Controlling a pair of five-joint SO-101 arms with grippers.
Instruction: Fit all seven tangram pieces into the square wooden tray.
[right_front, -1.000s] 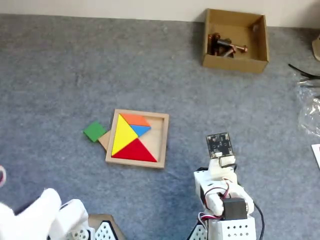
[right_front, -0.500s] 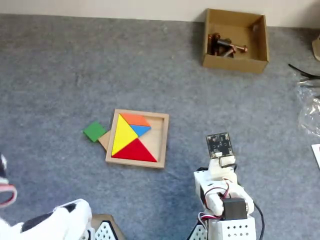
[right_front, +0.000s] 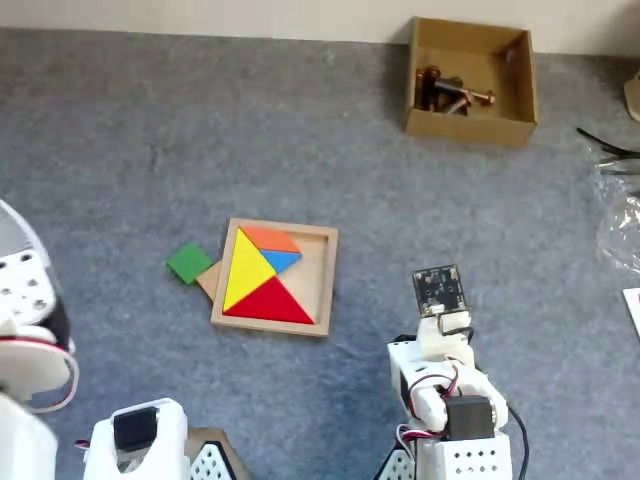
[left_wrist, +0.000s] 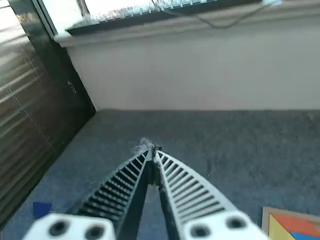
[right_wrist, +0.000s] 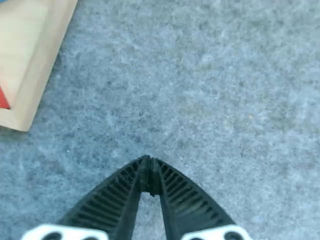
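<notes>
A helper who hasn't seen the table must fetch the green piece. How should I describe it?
Find the square wooden tray mid-table on the grey carpet. Two loose pieces lie outside its left edge in the high view. The green piece is the small square farther from the tray; the tan piece beside it is wood-coloured and lies against the tray.

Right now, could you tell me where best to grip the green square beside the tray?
Probably from above, gripping the green square across the two parallel edges not facing the tan piece; it lies flat on the carpet, turned diamond-wise, left of the tray.
</notes>
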